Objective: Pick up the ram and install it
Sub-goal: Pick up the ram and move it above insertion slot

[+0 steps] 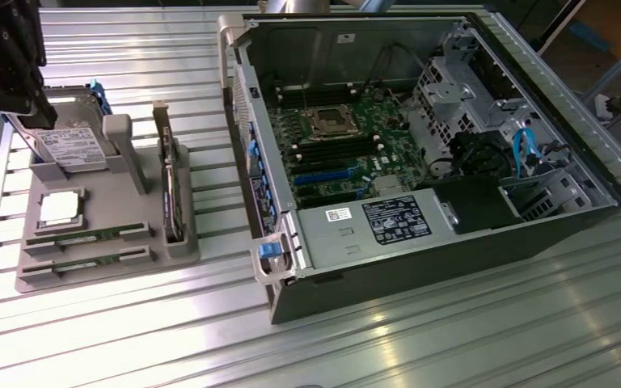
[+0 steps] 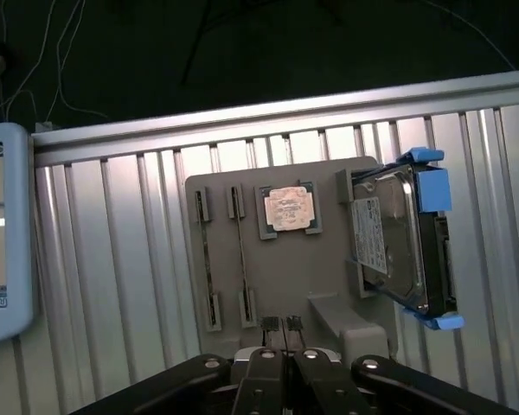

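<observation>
Ribbed metal table (image 1: 397, 339). Hovering above grey tray (image 2: 320, 277), claw (image 2: 282, 325) squeezed shut, holding nothing. Ram (image 1: 84, 235) tucked in thin slots. Could slip off so skinny a stick, or bump square chip (image 2: 286, 209) beside it

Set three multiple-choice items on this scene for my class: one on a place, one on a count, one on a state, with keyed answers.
1. Where do the ram sticks lie?
A in a drawer; B in the grey holder; C on the floor.
2. How many ram sticks are in the holder?
A one; B two; C four.
3. The computer case is:
A open; B closed; C wrapped in foil.

Answers:
1 B, the sticks sit in the holder's slots.
2 B, two green strips lie side by side.
3 A, the motherboard is exposed.
</observation>
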Tool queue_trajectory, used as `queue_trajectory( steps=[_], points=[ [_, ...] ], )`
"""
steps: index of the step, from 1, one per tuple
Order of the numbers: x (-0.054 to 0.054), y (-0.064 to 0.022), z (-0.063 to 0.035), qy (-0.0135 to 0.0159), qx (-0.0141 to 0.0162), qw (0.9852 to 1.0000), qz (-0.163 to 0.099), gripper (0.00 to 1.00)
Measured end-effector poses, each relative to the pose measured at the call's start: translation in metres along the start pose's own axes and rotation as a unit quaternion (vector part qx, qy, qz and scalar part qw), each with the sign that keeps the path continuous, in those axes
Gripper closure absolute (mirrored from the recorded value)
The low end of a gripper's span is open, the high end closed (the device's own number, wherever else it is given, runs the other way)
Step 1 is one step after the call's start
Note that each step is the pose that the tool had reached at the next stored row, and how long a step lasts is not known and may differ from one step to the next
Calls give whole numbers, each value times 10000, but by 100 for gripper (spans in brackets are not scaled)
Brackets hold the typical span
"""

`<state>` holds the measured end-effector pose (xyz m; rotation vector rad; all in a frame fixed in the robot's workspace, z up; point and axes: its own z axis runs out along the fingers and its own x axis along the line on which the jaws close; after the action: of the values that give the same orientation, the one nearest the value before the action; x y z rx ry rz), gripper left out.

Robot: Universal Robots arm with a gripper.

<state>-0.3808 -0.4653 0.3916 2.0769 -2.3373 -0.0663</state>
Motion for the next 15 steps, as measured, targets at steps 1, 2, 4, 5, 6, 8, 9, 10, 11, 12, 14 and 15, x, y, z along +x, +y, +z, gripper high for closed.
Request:
queue_trajectory(
  steps=[1, 2, 4, 5, 6, 8, 9, 10, 11, 12, 14, 15],
  points=[
    [0, 0, 0, 2, -1, 10000, -51, 89],
    [0, 0, 0, 4, -2, 9999, -105, 89],
    [0, 0, 0, 9, -4, 9998, -213, 89],
    [0, 0, 0, 11, -4, 9997, -246, 89],
    [0, 0, 0, 14, -4, 9997, -259, 89],
    [0, 0, 0, 14, -4, 9997, -259, 89],
    [0, 0, 0, 14, -4, 9997, -259, 89],
    [0, 0, 0, 14, -4, 9997, -259, 89],
    [0, 0, 0, 14, -4, 9997, -259, 89],
    [0, 0, 0, 14, -4, 9997, -258, 89],
    [-1, 0, -1, 50, -9, 9997, -259, 89],
    [0, 0, 0, 67, -12, 9996, -261, 89]
  ],
)
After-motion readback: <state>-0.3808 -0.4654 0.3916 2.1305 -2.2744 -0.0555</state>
